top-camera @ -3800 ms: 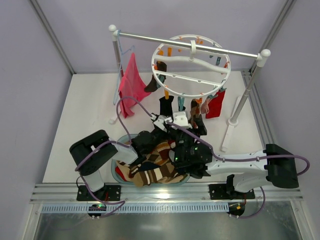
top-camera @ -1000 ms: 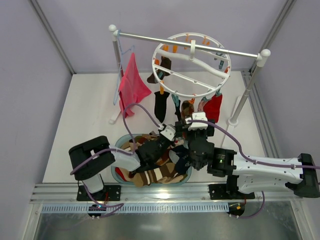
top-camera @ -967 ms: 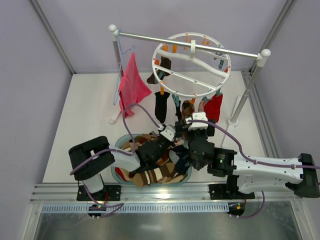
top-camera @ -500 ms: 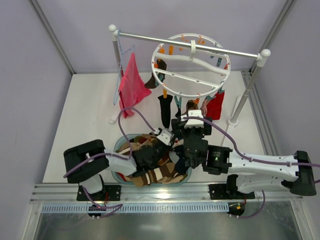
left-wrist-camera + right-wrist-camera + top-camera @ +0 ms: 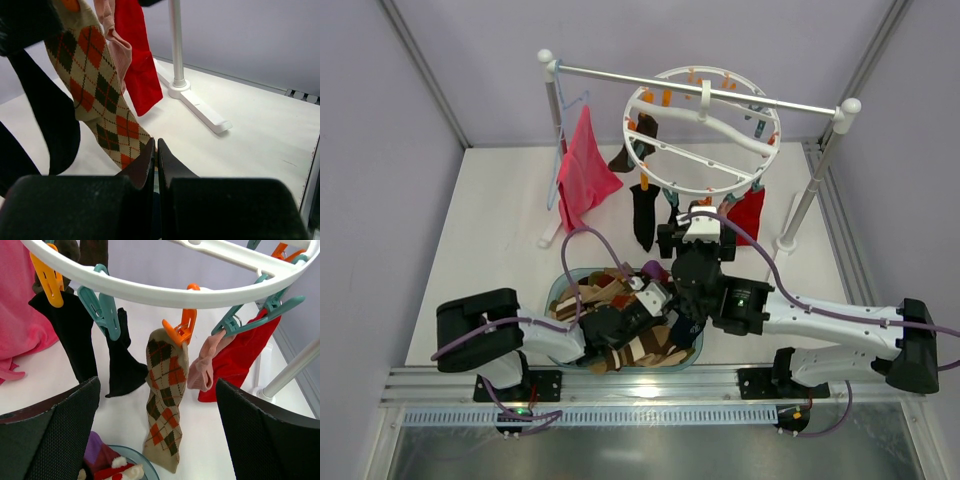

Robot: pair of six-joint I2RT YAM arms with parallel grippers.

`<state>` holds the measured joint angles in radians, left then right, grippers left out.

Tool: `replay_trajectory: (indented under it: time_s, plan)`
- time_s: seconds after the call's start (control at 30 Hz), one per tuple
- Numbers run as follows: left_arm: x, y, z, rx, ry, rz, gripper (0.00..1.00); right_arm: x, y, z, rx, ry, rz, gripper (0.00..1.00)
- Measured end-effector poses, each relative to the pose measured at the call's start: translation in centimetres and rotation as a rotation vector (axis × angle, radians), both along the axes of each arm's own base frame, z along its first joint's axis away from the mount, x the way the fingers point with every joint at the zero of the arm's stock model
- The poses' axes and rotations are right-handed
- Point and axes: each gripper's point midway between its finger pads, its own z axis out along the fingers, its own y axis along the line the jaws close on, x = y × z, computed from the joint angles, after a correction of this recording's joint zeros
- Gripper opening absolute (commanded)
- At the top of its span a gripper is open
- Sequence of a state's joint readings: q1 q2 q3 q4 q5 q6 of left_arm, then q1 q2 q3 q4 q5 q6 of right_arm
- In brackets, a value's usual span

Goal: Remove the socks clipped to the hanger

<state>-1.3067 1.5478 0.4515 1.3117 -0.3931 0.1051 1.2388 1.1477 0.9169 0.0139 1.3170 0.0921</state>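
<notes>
- The bowl (image 5: 556, 292) sits on the table (image 5: 490, 250) just ahead of the arm bases, heaped with loose socks (image 5: 620, 345) in brown stripes and dark colours
- The left gripper (image 5: 156, 142) is low over that bowl with its two fingers pressed together; the toe of the argyle sock (image 5: 100, 100) hangs right at the fingertips, and it cannot be told whether they touch it
- The right gripper (image 5: 157, 385) is raised beside it and faces the hanger, its fingers (image 5: 60, 435) spread wide apart with nothing gripped between them
- The argyle sock dangles from an orange clip (image 5: 182, 325) on the near rim of the hanger (image 5: 150, 295)
- To its right on the same rim hang a pale pink sock (image 5: 205, 365) and a red sock (image 5: 240, 360); to its left two black socks (image 5: 75, 335) hang by orange and teal clips
- The white hanger ring hooks over the rail (image 5: 620, 76) at the back, tilted
- A pink cloth (image 5: 582, 165) hangs at the rail's left end
</notes>
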Motion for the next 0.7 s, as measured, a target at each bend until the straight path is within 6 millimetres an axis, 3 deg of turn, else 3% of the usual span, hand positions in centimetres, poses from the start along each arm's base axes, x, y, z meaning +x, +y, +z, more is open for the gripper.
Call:
replay_trajectory:
  time_s: [0.23,0.33,0.43,0.53,0.57,0.6,0.67,0.7]
  plan:
    - [0.9,0.8,-0.1,0.03,-0.026,0.064,0.0,0.6,0.8,-0.1,-0.007,0.01,0.007,0.96]
    - [2.6,1.8,0.2,0.046,-0.047,0.144,0.0,0.6,0.8,0.0,-0.003,0.01,0.012,0.97]
    - [5.8,3.8,0.4,0.037,-0.039,0.243,0.01,0.4,0.4,0.5,0.016,0.004,0.02,0.97]
    - [8.8,6.0,0.5,0.025,-0.026,0.332,0.26,0.0,-0.9,1.0,0.049,-0.007,0.023,0.97]
    - [9.5,6.7,0.7,0.018,-0.023,0.356,0.54,-0.3,-1.5,1.0,0.059,-0.011,0.024,0.97]
    - [10.0,7.3,1.1,0.008,-0.026,0.371,0.69,-0.5,-2.1,0.9,0.07,-0.015,0.025,0.97]
    - [10.2,7.8,2.2,-0.022,-0.032,0.378,0.87,-1.1,-3.7,0.7,0.102,-0.026,0.033,0.97]
    - [10.2,7.9,3.2,-0.048,-0.038,0.371,0.9,-1.4,-4.3,0.7,0.121,-0.032,0.04,0.97]
